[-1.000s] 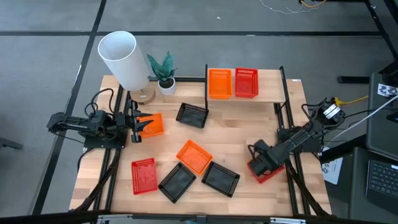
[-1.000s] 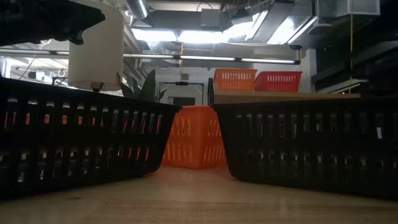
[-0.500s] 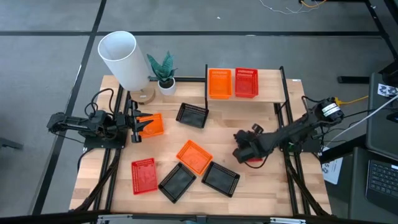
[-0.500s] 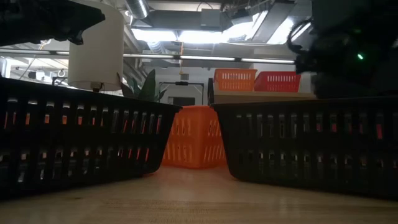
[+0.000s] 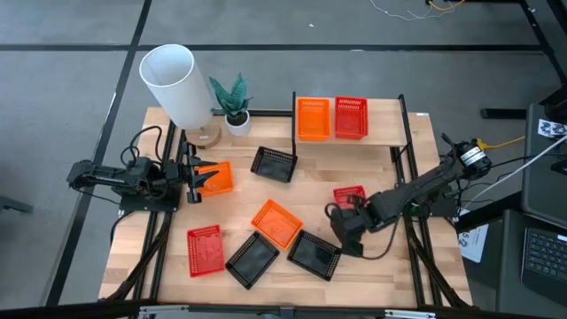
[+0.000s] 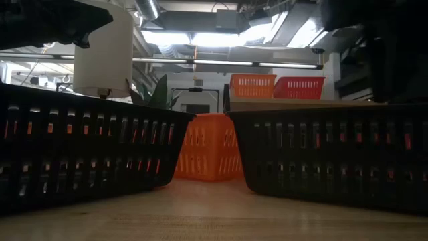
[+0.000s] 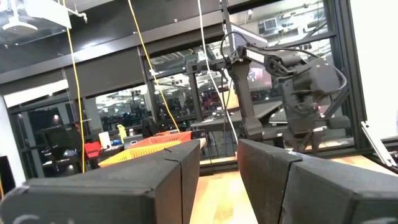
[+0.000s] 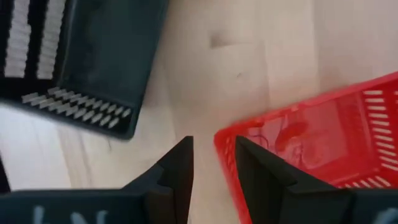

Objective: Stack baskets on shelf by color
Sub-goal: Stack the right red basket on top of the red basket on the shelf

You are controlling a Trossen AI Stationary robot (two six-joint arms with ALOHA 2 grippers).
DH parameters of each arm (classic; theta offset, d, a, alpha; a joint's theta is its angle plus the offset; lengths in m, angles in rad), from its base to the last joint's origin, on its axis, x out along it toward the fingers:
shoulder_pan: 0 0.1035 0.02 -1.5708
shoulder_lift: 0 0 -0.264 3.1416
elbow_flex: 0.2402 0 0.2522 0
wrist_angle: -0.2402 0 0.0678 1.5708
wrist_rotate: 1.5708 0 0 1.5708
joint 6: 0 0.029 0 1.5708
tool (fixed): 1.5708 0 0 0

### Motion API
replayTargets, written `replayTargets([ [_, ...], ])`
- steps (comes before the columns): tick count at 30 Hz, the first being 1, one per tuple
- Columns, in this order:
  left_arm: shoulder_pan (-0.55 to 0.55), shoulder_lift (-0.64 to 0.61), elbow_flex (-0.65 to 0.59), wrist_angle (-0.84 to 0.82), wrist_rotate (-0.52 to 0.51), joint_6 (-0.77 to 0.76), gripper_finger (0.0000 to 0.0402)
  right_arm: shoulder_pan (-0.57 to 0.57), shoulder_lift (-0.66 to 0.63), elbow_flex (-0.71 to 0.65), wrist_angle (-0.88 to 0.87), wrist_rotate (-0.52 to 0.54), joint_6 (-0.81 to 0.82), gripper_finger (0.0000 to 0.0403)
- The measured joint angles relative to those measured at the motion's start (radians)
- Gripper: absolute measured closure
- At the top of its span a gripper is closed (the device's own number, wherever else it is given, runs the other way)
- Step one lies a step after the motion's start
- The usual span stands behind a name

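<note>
Right gripper (image 5: 341,232) swung left from table's right edge, red basket (image 5: 349,196) dragged along — now mid-table, right of centre, below shelf (image 5: 386,131). Fingers part open, clear of basket wall. Leave red basket on table — go on to black one next. Left gripper (image 5: 188,174) parked, fingers parted.

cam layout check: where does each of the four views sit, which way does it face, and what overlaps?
High: overhead, straight down on table; both arms show.
Low: tabletop height, level across; two black baskets fill it, shelf behind.
Left wrist: looks past its own fingers into the room.
Right wrist: looks down past its fingers, which hover by the red basket's corner.
Shared: high and right wrist both show that red basket.
</note>
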Motion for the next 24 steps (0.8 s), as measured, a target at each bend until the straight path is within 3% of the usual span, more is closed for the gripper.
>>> replayTargets([
  [12, 0.000, 0.000, 0.000, 0.000, 0.000, 0.000, 0.0297, 0.090, 0.047, -0.001, -0.077, 0.104, 0.016, 0.0285],
  [24, 0.000, 0.000, 0.000, 0.000, 0.000, 0.000, 0.0296, 0.089, 0.222, -0.019, -0.082, 0.078, 0.027, 0.0285],
])
